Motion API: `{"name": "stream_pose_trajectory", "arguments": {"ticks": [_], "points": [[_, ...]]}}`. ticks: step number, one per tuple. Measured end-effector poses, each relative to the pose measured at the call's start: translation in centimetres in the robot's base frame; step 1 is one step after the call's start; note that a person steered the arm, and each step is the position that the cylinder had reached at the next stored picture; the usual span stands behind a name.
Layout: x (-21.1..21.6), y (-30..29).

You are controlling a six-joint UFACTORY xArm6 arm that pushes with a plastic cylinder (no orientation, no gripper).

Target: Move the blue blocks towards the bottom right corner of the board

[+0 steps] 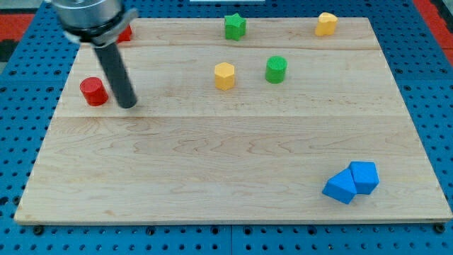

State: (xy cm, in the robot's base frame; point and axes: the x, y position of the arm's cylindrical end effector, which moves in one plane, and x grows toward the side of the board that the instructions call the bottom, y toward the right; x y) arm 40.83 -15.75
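Blue, the two blocks of the task lie touching each other near the bottom right corner of the light wooden board [212, 163]: a blue wedge-like block [340, 187] and, just to its right, a blue angular block [364, 176]. My tip [128, 105] has no jaws and holds nothing; it stands just beside a red cylinder block [93, 91], on its right side, well apart from the blue ones. Another red block [125, 32] is partly hidden behind the arm. At the view's top are a green star-like block [235, 26] and a yellow block [325, 23]; lower stand a yellow hexagonal block [224, 75] and a green cylinder block [275, 69].
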Motion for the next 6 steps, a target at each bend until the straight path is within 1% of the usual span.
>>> {"name": "stream_pose_trajectory", "arguments": {"ticks": [1,2,6], "points": [[-0.67,-2.68],[-0.67,-3.36],[-0.99,-2.48]]}}
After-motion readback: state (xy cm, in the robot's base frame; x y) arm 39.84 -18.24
